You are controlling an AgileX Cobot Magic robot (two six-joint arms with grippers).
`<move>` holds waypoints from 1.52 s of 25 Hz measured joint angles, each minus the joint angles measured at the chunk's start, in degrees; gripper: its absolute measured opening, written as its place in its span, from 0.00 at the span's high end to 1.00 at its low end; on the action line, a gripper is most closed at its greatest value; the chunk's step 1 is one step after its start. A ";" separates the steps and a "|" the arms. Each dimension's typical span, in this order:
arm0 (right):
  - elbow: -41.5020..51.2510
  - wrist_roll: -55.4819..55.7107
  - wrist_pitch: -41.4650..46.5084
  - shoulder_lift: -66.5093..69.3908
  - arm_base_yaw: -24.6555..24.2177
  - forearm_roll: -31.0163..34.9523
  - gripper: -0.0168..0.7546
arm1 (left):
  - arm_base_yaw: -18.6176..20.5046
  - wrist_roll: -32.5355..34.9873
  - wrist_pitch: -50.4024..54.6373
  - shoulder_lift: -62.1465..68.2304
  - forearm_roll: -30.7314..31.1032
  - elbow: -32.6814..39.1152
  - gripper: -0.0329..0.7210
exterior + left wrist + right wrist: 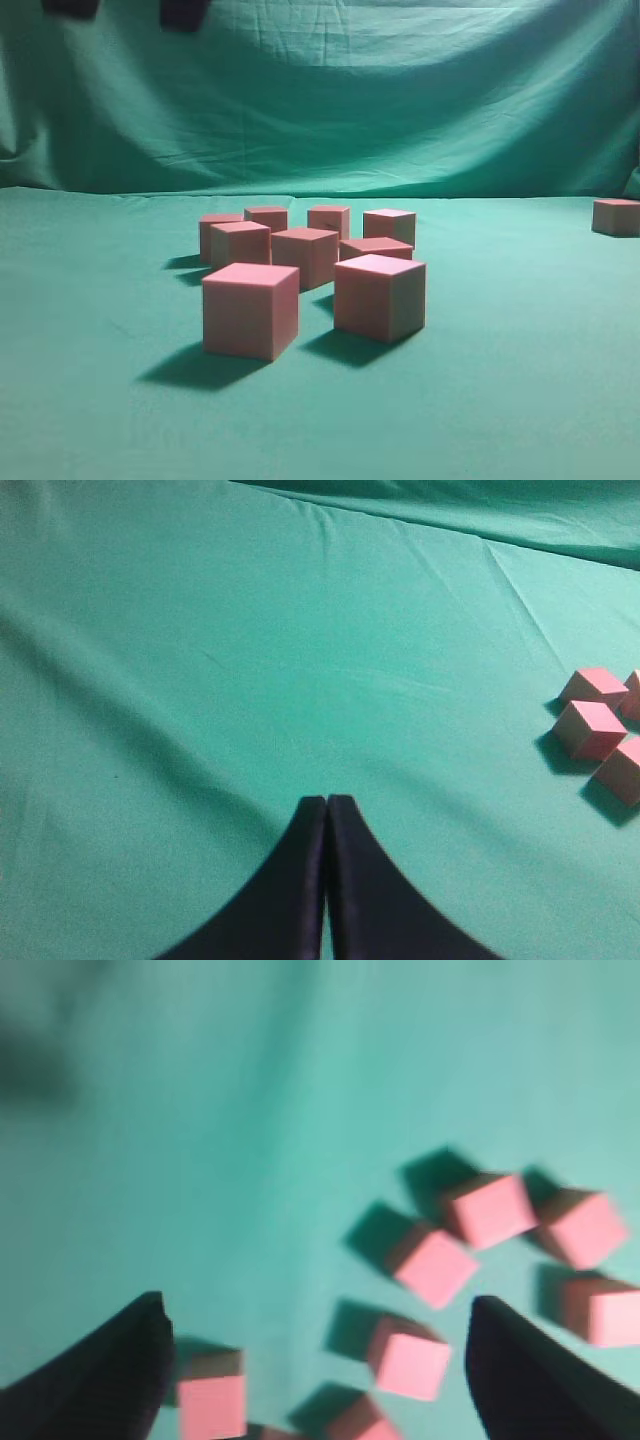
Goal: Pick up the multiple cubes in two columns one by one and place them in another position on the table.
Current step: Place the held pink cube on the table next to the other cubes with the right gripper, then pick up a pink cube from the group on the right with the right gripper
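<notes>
Nine cubes [310, 255] stand clustered on the desk [100, 400] near its middle: two in front, side by side and slightly apart, the others in rows behind them. One more cube [615, 216] sits alone far to the right, well apart, near the backdrop [400, 90] behind the desk.

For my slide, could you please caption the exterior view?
Nine pinkish-red matte cubes clustered on green cloth table; a tenth sits far right.

Cubes [310, 275] cluster tightly mid-surface [100, 400], gaps narrow. Left, front and right of the cluster lie open; one lone cube [615, 216] sits far right.
</notes>
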 joint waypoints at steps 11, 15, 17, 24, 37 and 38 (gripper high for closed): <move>-5.07 16.68 1.11 -11.88 -10.05 -21.77 0.24 | 0.00 0.00 0.00 0.00 0.00 0.00 0.96; -5.39 23.26 1.36 -14.56 -24.25 -19.78 0.24 | 0.00 0.00 0.00 0.00 0.00 0.00 0.96; -5.39 24.45 1.72 -14.56 -31.18 -15.67 0.24 | 0.00 0.00 0.00 0.00 0.00 0.00 0.96; -0.90 24.75 1.83 -10.64 -49.37 -6.82 0.24 | 0.00 0.00 0.00 0.00 0.00 0.00 0.96; 4.95 18.46 -12.62 4.37 -54.36 -0.83 0.24 | 0.00 0.00 0.00 0.00 0.00 0.00 0.96; 4.95 17.85 -13.52 5.44 -54.36 -0.73 0.24 | 0.00 0.00 0.00 0.00 0.00 0.00 0.96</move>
